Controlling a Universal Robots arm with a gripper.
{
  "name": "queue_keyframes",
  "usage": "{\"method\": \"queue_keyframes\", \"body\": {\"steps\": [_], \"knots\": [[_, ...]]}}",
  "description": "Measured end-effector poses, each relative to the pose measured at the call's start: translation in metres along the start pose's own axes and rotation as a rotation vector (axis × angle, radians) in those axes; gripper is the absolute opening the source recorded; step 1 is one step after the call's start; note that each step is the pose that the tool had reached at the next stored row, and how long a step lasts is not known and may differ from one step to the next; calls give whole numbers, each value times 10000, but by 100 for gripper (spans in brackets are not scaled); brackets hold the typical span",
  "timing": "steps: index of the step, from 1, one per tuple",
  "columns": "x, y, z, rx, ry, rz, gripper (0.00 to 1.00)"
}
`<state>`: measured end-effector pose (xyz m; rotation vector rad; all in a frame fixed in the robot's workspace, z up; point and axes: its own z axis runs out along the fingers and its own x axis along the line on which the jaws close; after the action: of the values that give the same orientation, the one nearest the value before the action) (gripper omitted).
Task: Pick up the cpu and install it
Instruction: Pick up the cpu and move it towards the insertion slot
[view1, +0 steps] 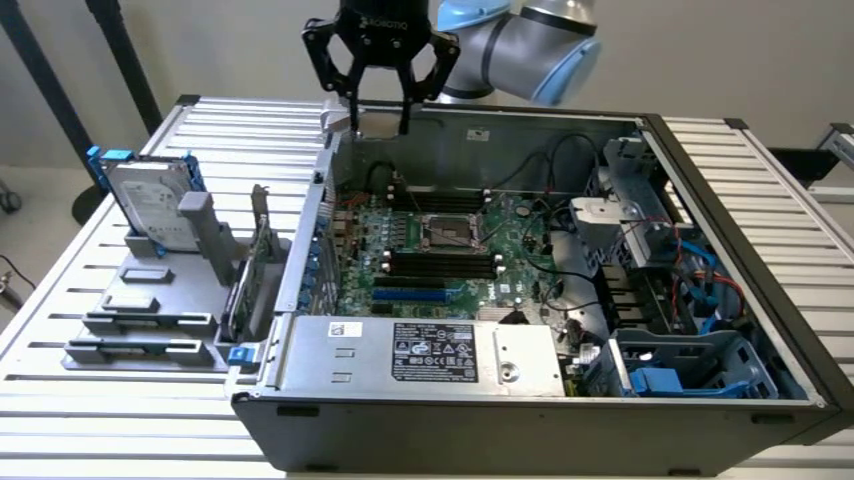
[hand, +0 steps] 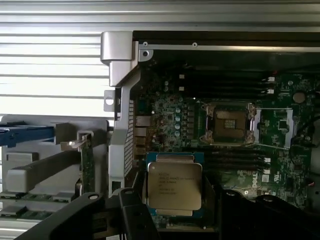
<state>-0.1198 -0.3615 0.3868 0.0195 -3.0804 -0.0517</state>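
Wrist view, cpu (hand: 174, 185) clamped in gripper (hand: 175, 202)

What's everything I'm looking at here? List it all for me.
computer case: one, dark grey, open, on the table.
table: one, pale slatted metal, under everything.
motherboard: one, green, inside the case.
socket: one, metal-framed, empty, middle of the motherboard.
hard drive: one, silver with blue brackets, upright at the exterior view's left.
holder blocks: several, grey, beside the hard drive.
cpu: one, silver-grey, gripped in the hand above the case.
hand: one, black, closed on the cpu.
arm: one, grey and light blue, behind the case.
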Motion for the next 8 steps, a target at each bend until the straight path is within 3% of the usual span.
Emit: {"method": "queue_keyframes", "body": {"steps": [8], "knots": [[-374, 150, 129, 0, 0, 1, 55]]}}
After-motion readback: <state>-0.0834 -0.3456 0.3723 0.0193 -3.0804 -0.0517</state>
